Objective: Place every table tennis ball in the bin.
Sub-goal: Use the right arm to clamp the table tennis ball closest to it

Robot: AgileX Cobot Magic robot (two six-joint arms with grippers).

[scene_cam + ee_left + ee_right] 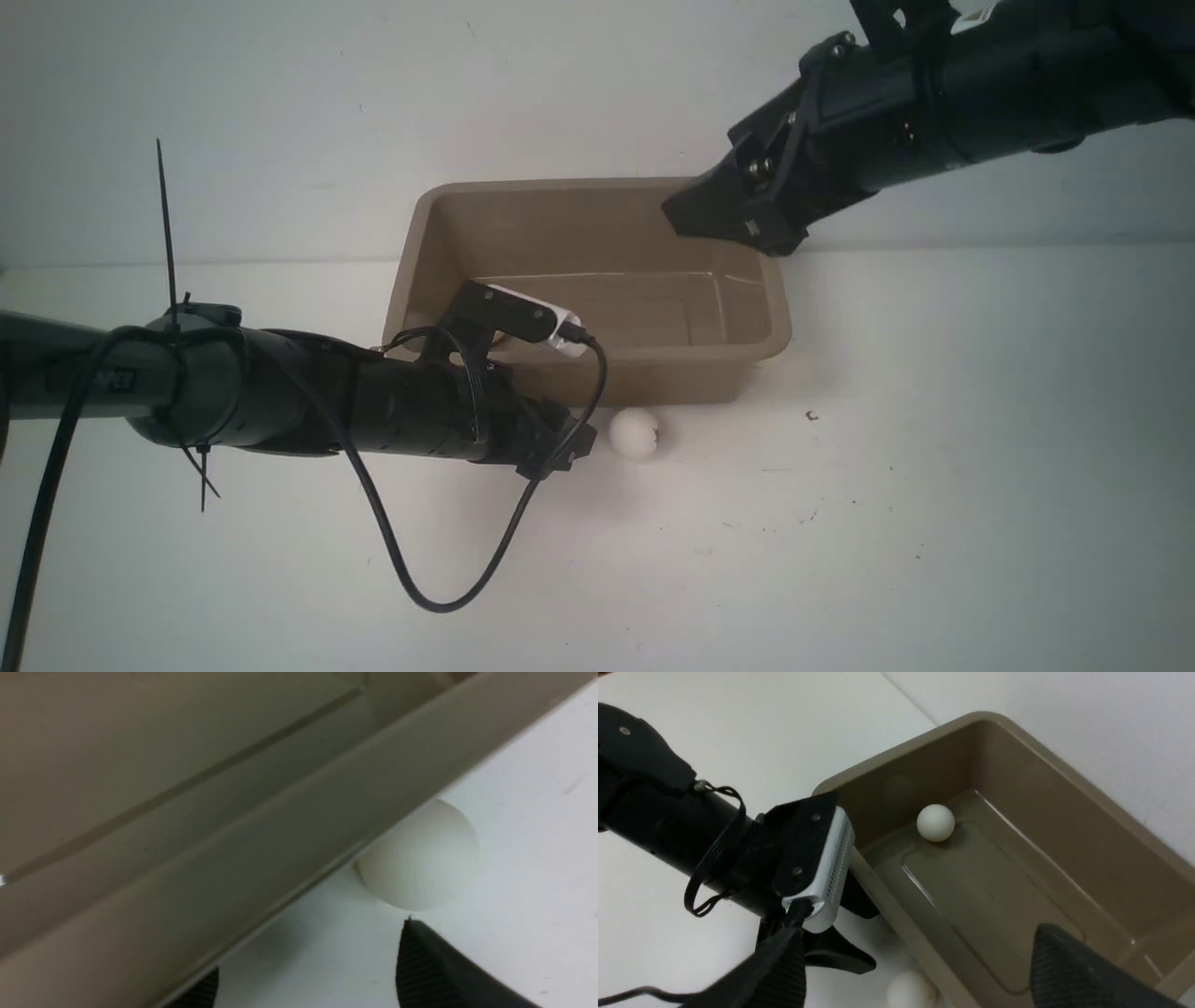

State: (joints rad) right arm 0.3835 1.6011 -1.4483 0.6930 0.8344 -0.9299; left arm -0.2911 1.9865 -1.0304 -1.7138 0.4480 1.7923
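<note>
**Item 1: table tennis ball [635,434], outside.** Sits on the table [887,523] against the near wall of the bin [691,355], tucked partly under the flared rim. Not gripped.

**Item 2: second ball [935,822].** Lies inside the bin, on the floor near one end wall.

**Item 3: left gripper [569,446].** Low, just beside item 1. Fingers [439,970] partly apart with nothing between them; ball just past the tips.

**Item 4: right gripper [717,219].** Above the bin's far right corner, spread wide, empty.

**Hazards, as judged:**
- Smooth, light ball: likely to squirt out or roll along the wall if pinched off-centre.
- One finger close under the rim: may catch the overhang or shove the bin on closing.
- Little room between wall and ball for that finger.
- Straight lift: likely to knock the ball against the rim and loosen the hold.
</note>
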